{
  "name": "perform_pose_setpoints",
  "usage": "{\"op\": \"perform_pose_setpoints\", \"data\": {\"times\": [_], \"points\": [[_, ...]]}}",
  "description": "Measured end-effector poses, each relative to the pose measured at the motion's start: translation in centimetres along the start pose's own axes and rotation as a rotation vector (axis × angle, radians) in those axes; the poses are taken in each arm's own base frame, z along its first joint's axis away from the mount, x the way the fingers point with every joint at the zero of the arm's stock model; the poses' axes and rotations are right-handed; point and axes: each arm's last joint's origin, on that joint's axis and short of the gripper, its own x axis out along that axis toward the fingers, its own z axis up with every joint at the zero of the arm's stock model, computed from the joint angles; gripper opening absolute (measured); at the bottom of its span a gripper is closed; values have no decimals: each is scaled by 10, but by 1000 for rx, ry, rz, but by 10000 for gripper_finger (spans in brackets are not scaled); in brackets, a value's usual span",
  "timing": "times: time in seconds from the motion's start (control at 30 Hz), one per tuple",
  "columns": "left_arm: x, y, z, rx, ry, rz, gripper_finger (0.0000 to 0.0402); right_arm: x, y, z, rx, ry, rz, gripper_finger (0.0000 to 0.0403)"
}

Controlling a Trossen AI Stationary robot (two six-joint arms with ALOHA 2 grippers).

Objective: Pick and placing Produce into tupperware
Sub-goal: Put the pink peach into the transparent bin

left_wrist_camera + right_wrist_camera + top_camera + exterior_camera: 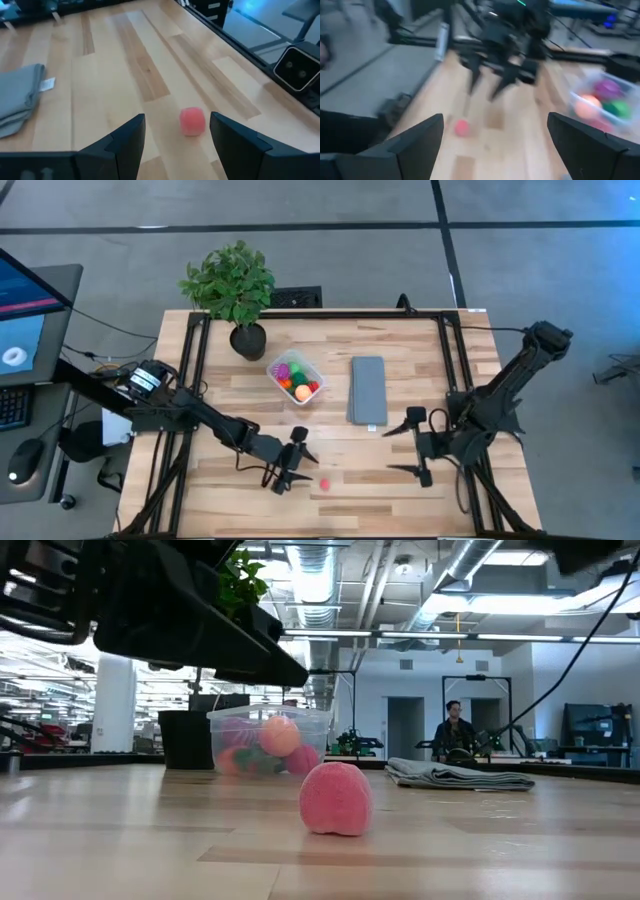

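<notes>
A pink piece of produce (336, 799) rests on its underside on the wooden table, near the front edge (325, 483). My left gripper (300, 463) hovers open just left of it. In the left wrist view the pink piece (192, 120) lies on the table a little beyond the gap between the two fingers (177, 135). The clear tupperware (295, 377) stands at mid-table with several coloured pieces inside. My right gripper (388, 451) hangs wide open at the right, pointing toward the left arm (495, 145), with nothing between its fingers.
A folded grey cloth (368, 390) lies to the right of the tupperware. A potted plant (238, 290) stands at the far left. Black frame rails (190, 370) run along the table's sides. A person (455, 730) sits in the room behind.
</notes>
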Motion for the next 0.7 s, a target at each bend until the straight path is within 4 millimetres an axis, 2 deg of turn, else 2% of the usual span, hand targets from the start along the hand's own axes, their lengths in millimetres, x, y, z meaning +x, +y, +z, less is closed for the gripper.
{"op": "perform_pose_setpoints", "data": {"times": [0.2, 0.37, 0.57, 0.7], "points": [[8, -1, 10, -64, 45, -35, 213, 4, -10, -22, 0, 15, -102, 379], [24, -4, 8, -71, 120, -46, 213, 3, -15, -20, -13, -1, -118, 379], [58, -8, 1, -32, 244, -60, 213, 2, -13, -19, -21, -13, -104, 379], [65, -8, 5, -8, 261, -56, 213, 1, -11, -19, -21, -11, -93, 379]]}}
